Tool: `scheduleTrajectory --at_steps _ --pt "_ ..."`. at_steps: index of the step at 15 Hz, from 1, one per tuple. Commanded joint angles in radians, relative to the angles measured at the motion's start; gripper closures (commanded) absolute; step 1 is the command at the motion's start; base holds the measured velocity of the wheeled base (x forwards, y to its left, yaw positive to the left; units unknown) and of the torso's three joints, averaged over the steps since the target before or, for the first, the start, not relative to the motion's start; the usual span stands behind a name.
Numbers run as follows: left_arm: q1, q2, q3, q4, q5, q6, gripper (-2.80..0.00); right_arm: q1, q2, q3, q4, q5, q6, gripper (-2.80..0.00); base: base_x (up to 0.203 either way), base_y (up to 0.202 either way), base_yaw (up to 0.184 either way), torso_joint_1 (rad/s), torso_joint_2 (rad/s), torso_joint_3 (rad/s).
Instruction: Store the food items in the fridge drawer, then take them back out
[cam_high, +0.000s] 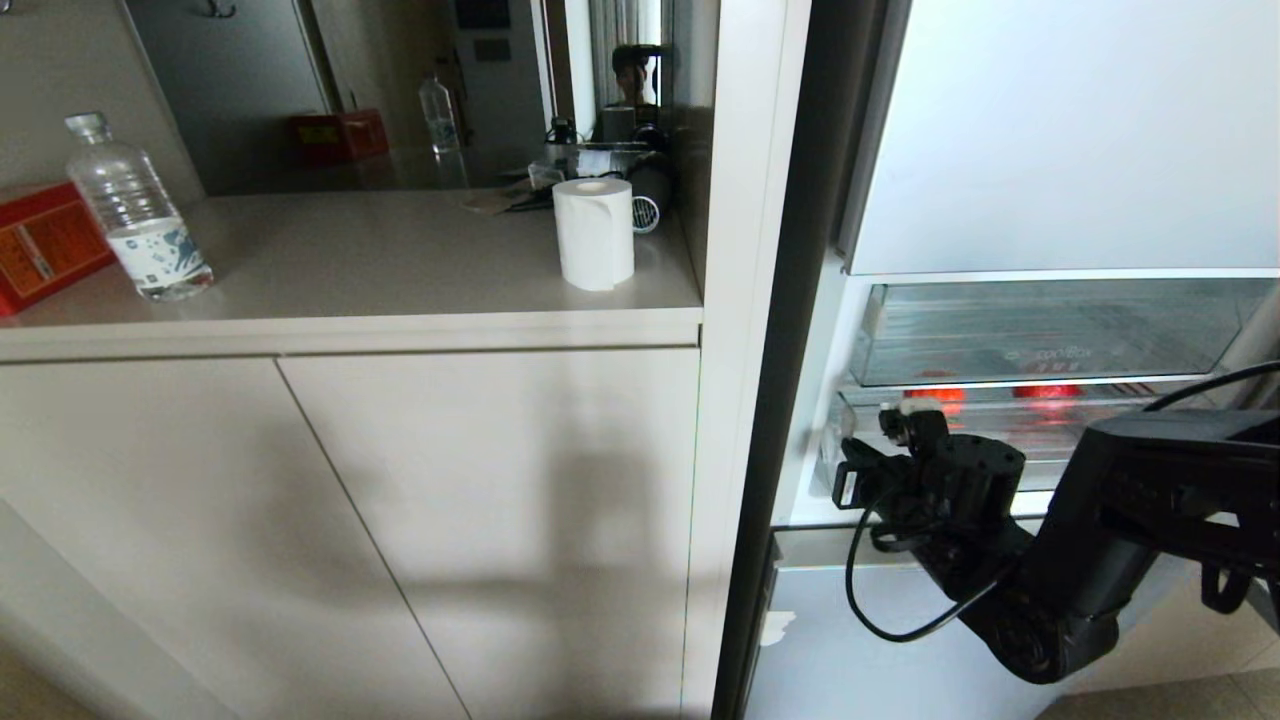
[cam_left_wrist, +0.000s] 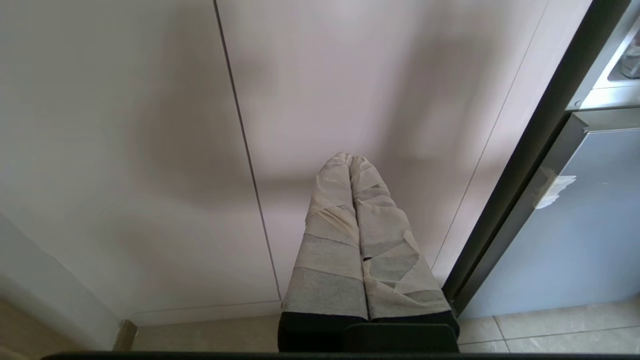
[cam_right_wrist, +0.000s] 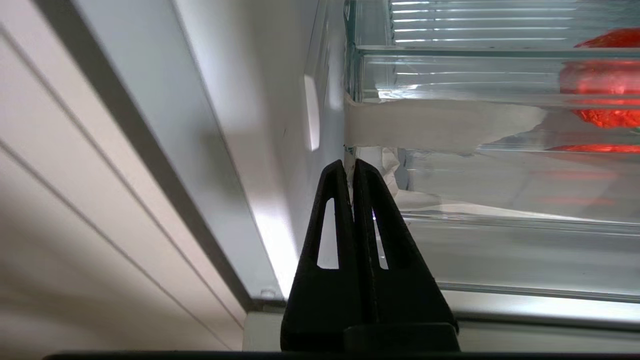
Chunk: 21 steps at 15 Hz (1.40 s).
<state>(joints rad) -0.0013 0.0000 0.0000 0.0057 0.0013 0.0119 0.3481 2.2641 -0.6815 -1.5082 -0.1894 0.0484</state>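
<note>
1. Head view: right gripper (cam_high: 850, 478) reaches to the left end of the fridge drawer (cam_high: 1040, 440); red food items (cam_high: 1045, 392) glow inside. A water bottle (cam_high: 138, 210) and paper roll (cam_high: 594, 232) stand on the counter (cam_high: 400, 290) to the left.
2. Left wrist view: left gripper (cam_left_wrist: 350, 161), taped fingers pressed together and empty, faces cabinet doors (cam_left_wrist: 150, 150).
3. Right wrist view: the black fingers (cam_right_wrist: 332, 220) are closed, nothing between them, tips near the drawer's corner, beside the fridge (cam_right_wrist: 280, 125) wall.

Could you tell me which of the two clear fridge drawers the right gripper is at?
The lower fridge drawer, holding red items; the shut right gripper sits at its corner, below the shallower upper drawer.

You've got a black right arm (cam_high: 1080, 540) with looped black cable (cam_high: 870, 590), slotted black fingers (cam_right_wrist: 330, 240); left fingers (cam_left_wrist: 330, 240) wrapped in pale tape.
</note>
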Motion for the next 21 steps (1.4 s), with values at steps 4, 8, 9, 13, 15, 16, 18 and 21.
scheduleTrajectory --at_steps 4,8,9,13,15,16,18,21 --pt "0.000 0.002 0.000 0.000 0.000 0.000 0.00 0.007 -0.104 0.210 -0.022 0.002 0.030 0.00 0.000 0.000 0.000 0.000 0.00 0.000" --pt "0.000 0.002 0.000 0.000 0.000 0.000 0.00 0.054 -0.208 0.356 -0.022 -0.004 0.068 -2.80 0.000 0.000 0.000 0.000 0.00 0.000" --pt "0.000 0.002 0.000 0.000 0.000 0.000 0.00 0.062 -0.230 0.381 -0.022 -0.012 0.074 -2.80 0.000 0.000 0.000 0.000 0.00 0.000" --pt "0.000 0.002 0.000 0.000 0.000 0.000 0.00 0.071 -0.354 0.514 -0.022 -0.023 0.092 -2.80 0.000 0.000 0.000 0.000 0.00 0.000" --pt "0.000 0.002 0.000 0.000 0.000 0.000 0.00 0.071 -0.433 0.597 -0.022 -0.034 0.092 -2.80 0.000 0.000 0.000 0.000 0.00 0.000" --pt "0.000 0.002 0.000 0.000 0.000 0.000 0.00 0.070 -0.489 0.628 -0.022 -0.037 0.090 -2.80 0.000 0.000 0.000 0.000 0.00 0.000" --pt "0.000 0.002 0.000 0.000 0.000 0.000 0.00 0.059 -0.591 0.669 -0.019 -0.048 0.087 -2.80 0.000 0.000 0.000 0.000 0.00 0.000" --pt "0.000 0.002 0.000 0.000 0.000 0.000 0.00 -0.056 -0.710 0.598 0.110 -0.057 0.058 -2.80 0.000 0.000 0.000 0.000 0.00 0.000"
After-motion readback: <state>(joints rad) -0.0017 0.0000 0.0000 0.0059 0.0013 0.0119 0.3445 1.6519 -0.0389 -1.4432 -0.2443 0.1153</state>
